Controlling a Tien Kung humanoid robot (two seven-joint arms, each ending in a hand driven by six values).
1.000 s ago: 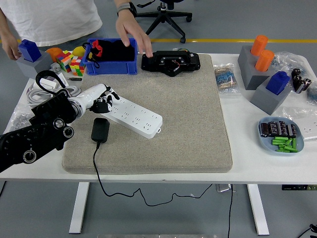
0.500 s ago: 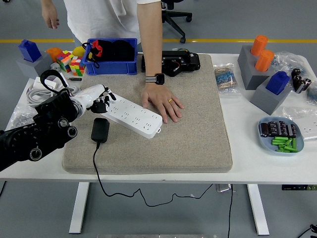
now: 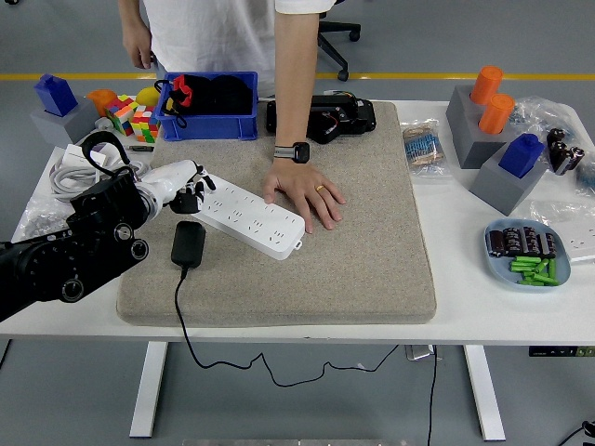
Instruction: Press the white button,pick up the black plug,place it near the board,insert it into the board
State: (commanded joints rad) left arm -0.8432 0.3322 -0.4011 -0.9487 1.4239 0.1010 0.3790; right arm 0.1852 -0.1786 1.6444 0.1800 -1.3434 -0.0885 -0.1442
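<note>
One robot arm shows in our view: the left hand (image 3: 183,189) reaches in from the table's left edge, its black fingers (image 3: 192,197) curled down over the left end of the white power strip (image 3: 249,216). They touch the strip's end, but we cannot tell whether they press anything there, and they grip nothing. The strip, the task's board, lies slanted on the grey mat (image 3: 353,251), running from the mat's left side toward its middle. The black plug (image 3: 189,243) lies flat on the mat just beside the strip, on the side toward the table's near edge, close below the left hand but not touched by it. Its black cable (image 3: 181,316) runs over the near edge of the table and hangs below.

A person stands at the far edge. One of the person's hands (image 3: 305,190) rests palm down on the mat, fingers spread, just beside the strip's right end; we cannot tell whether it touches it. A watch (image 3: 296,151) sits on that wrist.

Along the far edge we see a blue bin (image 3: 208,125), a black device (image 3: 327,115) on the mat's far rim, and colour cubes (image 3: 134,120) toward the far left corner. Near the right edge stands a small blue tray (image 3: 526,273) holding green pieces.
</note>
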